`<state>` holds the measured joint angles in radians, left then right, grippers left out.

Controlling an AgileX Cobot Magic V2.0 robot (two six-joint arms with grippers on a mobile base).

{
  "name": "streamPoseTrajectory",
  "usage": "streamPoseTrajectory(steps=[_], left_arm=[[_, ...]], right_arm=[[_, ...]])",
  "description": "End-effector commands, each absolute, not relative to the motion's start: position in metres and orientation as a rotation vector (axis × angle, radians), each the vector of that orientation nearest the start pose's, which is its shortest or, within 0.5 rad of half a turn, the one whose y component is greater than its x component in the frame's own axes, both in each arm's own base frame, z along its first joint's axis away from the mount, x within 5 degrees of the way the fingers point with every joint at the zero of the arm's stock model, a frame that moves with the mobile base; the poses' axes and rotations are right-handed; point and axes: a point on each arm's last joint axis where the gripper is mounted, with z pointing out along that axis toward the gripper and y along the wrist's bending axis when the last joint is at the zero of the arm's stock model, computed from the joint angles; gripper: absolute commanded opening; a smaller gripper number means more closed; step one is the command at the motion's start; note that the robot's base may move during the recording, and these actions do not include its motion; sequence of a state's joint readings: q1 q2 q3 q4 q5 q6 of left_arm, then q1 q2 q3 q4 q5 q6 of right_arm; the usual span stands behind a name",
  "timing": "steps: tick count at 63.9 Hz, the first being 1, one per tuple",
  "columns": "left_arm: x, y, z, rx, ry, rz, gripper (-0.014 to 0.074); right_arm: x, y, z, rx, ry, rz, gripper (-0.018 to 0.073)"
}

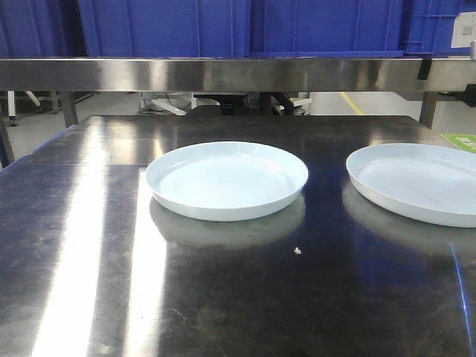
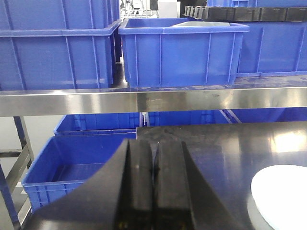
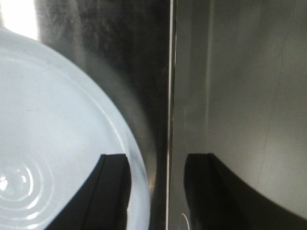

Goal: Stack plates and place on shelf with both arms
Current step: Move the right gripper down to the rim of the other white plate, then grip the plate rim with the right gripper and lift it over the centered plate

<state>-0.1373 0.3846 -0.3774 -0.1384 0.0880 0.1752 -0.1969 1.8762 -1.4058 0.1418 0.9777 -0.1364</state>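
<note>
1. On the counter (image 1: 74, 245), find both dishes lying flat and well apart, not yet stacked: centre plate (image 1: 227, 181) and right plate (image 1: 416, 182), with the shelf (image 1: 223, 74) and its blue bins (image 1: 163, 26) behind and above.
2. Check the right claw (image 3: 160, 191): spread open, straddling the edge of what is probably the right plate, one finger over the white inside, the other over bare steel, not yet gripping.
3. Lower until the outer finger sits below the upturned rim, then close slowly. Expect a glossy, shallow rim to slip out of a thin bite, so take as deep a hold as possible.
4. Lift level, carry across, and set down centred on the centre plate, rim nested in rim, without dragging.
5. Hold the left claw (image 2: 153, 187), pressed shut on nothing and hanging left of a plate, clear of that path; open it before the two-arm lift toward the shelf.
</note>
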Motion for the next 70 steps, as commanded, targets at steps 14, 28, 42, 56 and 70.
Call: streamPoseTrajectory(steps=[14,28,42,56,70], left_arm=[[0.09,-0.013,0.323,0.124,1.466,-0.089,0.008],[0.09,-0.013,0.323,0.124,1.466,-0.089,0.008],[0.09,-0.013,0.323,0.124,1.466,-0.089,0.008],[0.09,-0.013,0.323,0.124,1.466,-0.089,0.008],[0.09,-0.013,0.323,0.124,1.466,-0.089,0.008]], right_arm=[[0.376,-0.063,0.242,0.173,2.831,0.14,0.0396],[0.372,-0.061,0.234,0.186,2.857,0.16,0.0396],[0.371,-0.061,0.233,0.186,2.86,0.162,0.0394],[0.371,-0.061,0.233,0.187,2.86,0.163,0.0261],[0.371,-0.061,0.234,0.189,2.862,0.164,0.0124]])
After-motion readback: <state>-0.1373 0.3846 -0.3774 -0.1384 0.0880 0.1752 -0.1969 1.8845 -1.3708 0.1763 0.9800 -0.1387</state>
